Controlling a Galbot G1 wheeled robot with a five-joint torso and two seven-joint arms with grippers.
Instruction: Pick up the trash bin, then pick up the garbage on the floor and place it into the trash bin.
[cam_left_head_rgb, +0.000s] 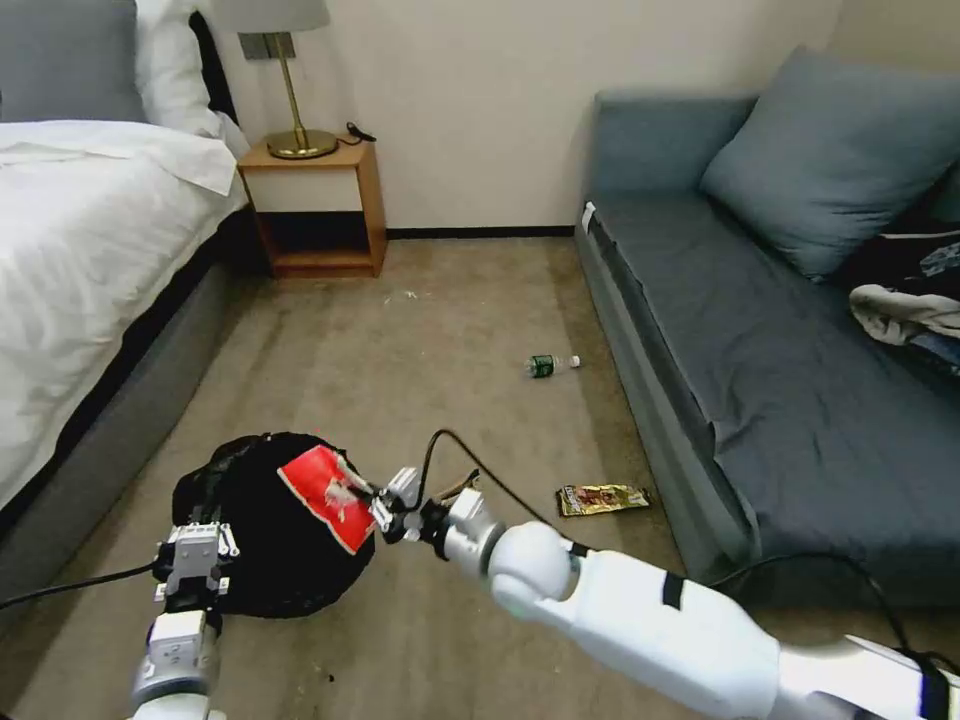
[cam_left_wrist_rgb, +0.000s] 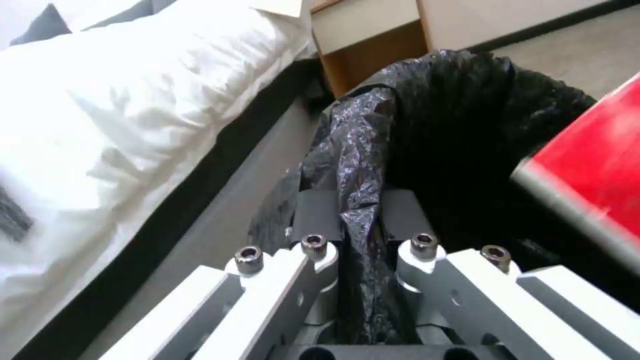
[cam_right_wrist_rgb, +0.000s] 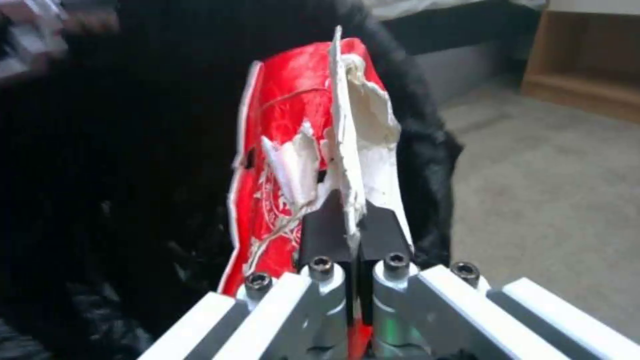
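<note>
Nearest you, your left pincer (cam_left_head_rgb: 192, 590) is clamped on the crinkled black bag at the left rim of the trash bin (cam_left_head_rgb: 270, 530), holding it beside the bed (cam_left_head_rgb: 90, 250). Your right pincer (cam_left_head_rgb: 375, 500) grips the torn edge of the red snack wrapper (cam_left_head_rgb: 325, 495) over the bin's mouth. Farther out on the floor (cam_left_head_rgb: 440, 340), along the sofa's (cam_left_head_rgb: 760, 380) front edge, lie the gold-brown snack wrapper (cam_left_head_rgb: 603, 498) and then the small green-labelled bottle (cam_left_head_rgb: 551, 365).
</note>
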